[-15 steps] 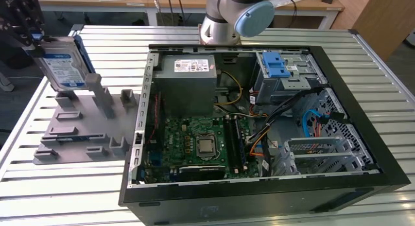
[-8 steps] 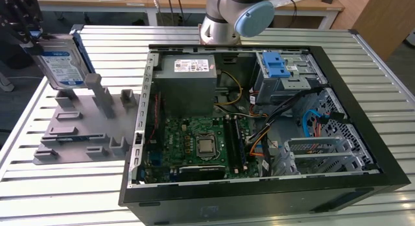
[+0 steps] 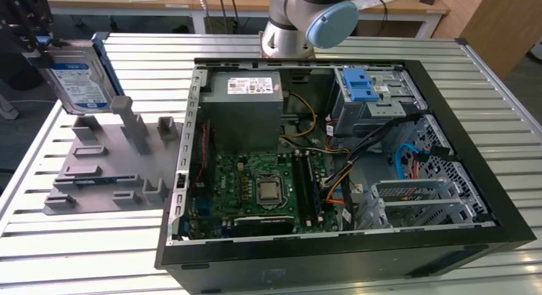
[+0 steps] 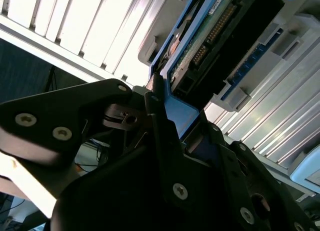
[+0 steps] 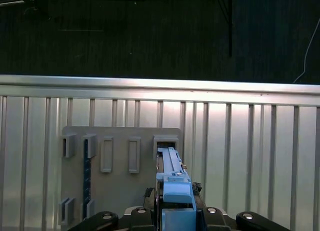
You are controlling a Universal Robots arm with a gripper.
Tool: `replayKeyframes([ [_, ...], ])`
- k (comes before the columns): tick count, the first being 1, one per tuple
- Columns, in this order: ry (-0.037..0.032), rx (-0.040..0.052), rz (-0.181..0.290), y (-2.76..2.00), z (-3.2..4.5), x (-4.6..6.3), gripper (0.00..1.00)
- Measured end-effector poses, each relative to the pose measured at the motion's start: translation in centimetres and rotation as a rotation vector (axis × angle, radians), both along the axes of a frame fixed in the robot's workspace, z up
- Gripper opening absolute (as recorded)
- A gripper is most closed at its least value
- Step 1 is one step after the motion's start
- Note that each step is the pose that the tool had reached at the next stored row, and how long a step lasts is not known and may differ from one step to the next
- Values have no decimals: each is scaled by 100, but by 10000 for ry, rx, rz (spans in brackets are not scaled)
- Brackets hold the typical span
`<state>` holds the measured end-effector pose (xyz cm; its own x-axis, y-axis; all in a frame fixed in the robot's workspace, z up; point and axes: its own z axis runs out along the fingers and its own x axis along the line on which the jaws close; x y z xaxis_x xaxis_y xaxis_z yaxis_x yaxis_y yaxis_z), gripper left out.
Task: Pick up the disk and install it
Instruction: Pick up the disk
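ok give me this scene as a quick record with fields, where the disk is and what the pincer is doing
pincer: shut on the disk's blue frame, in the first wrist view
disk: upright, label showing, at the exterior view's left, over the grey holder
grey holder: slotted block on the slatted table, beside the computer case
computer case: open, board and cables exposed
drive cage: silver with blue latch, inside the case, apart from the disk
task state: disk gripped, not yet installed

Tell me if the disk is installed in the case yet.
Out: the disk stands upright in the gripper by the grey rack, outside the open computer case.
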<state>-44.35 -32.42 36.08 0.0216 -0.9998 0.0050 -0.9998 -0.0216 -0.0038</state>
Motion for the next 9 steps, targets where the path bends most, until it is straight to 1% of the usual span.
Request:
replayKeyframes([
  [9,0,1,0,0,109,0,36],
])
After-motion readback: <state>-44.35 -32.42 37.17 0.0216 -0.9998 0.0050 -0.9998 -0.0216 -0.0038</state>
